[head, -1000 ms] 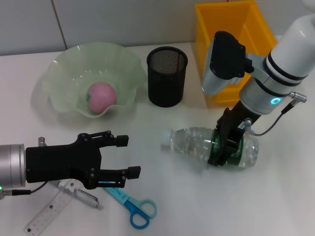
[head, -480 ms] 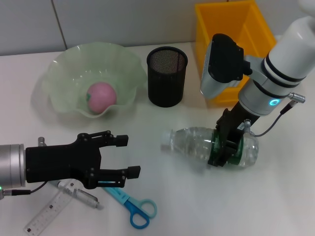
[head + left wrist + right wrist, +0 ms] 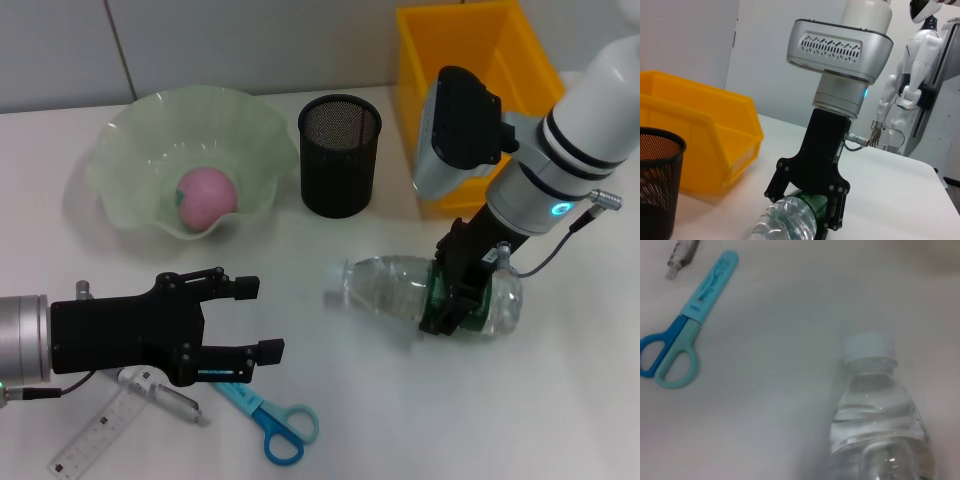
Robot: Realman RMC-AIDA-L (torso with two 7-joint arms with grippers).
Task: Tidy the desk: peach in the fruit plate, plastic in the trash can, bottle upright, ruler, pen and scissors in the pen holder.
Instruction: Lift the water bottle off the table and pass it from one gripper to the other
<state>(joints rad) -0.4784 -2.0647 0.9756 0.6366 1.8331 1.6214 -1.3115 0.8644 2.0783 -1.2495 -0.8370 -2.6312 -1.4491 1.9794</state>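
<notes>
R tool is clamped on the bottle, fingers straddling the green label band near the base end. Bottle lies on its side on the counter, white cap pointing toward the robot's left, just in front of the yellow bin. L wrist view confirms it: black fingers wrapped over the clear body w/ green band, arm coming down near vertical.

L tool hangs w/ fingers apart, holding nothing, above the near-left counter, over the pen, ruler and scissors. All three not yet in the mesh pen holder. Peach already sits in the fruit plate.

Judging the step: standing the bottle upright, barely begun.

Risks from here:
- Grip is near the base, not mid-body, so the long neck end acts as a lever; smooth round plastic could rotate or slip in the fingers as it tilts up
- Thin wall may cave under squeeze, loosening the hold
- Looks like water inside; it'll slosh when tilted, shifting weight
- If released before base sits flat, it tips and rolls, maybe toward the scissors or off the edge
- Swinging the neck up close to the bin and holder could knock either
</notes>
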